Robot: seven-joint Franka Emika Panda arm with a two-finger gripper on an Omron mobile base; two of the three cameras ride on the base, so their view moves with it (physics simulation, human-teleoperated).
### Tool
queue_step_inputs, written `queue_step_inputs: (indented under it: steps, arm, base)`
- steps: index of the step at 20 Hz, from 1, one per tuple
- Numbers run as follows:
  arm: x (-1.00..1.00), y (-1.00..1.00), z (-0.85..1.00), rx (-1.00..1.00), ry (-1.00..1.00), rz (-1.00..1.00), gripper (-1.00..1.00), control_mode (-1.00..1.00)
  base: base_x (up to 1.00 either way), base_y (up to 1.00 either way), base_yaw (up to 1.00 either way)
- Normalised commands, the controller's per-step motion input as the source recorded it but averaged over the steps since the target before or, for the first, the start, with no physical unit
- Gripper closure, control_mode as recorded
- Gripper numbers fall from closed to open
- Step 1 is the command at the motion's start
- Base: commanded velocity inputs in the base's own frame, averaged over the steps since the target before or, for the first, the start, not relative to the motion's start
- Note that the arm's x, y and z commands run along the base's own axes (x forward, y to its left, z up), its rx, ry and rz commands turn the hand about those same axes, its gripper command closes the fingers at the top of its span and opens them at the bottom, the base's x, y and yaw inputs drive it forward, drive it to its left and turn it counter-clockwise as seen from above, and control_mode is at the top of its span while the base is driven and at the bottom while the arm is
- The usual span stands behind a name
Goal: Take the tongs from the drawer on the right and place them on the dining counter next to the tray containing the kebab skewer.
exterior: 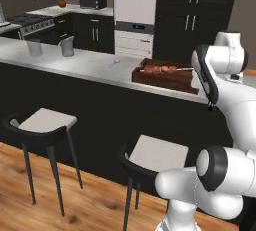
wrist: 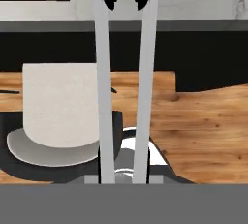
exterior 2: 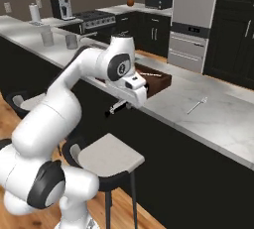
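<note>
Left base view first, from your left: two dark stools [exterior: 47, 120] stand on the wooden floor [exterior: 95, 200] in front of the bench [exterior: 85, 62]. On the bench's left end are two grey cups [exterior: 35, 46], side by side and apart. Further right, near the far edge, a small silvery utensil [exterior: 116, 62] lies flat on the marble. Right of that sits the tray [exterior: 160, 81], close to the front edge, with the kebab skewer [exterior: 161, 69] lying lengthwise inside it. The white arm [exterior: 227, 100] fills the right side and hides the tray's right end.

In the right base view, the arm bends forward and down across the tray. You will find the gripper [exterior 2: 120, 106] just in front of the bench's front edge, a little below the top and above a stool seat. The jaws are clenched on the tongs [exterior 2: 112, 110], which stick out to the left in the air, touching neither bench nor tray.

The hand view shows a pale stool seat at left. In the middle, the two slim arms of the tongs run up the picture, slightly apart, ending in dark tips against the marble top. Wooden floor lies to the right.
</note>
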Motion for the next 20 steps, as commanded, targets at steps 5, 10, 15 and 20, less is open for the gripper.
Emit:
queue_step_inputs:
  steps: [5, 10, 15, 20]
  arm:
    - [0.28, -0.19, 0.02, 0.0, -0.1, 0.05, 1.0, -1.0]
    - [0.36, -0.28, 0.0, 0.0, -0.13, 0.06, 1.0, -1.0]
    - [0.49, -0.27, 0.0, 0.0, -0.04, 0.05, 1.0, -1.0]
    - [0.55, -0.15, 0.0, -0.02, 0.01, 0.0, 1.0, -1.0]
  base:
    - [0.0, 0.0, 0.0]
    - [0.0, 0.0, 0.0]
    - [0.0, 0.0, 0.0]
    - [0.0, 0.0, 0.0]
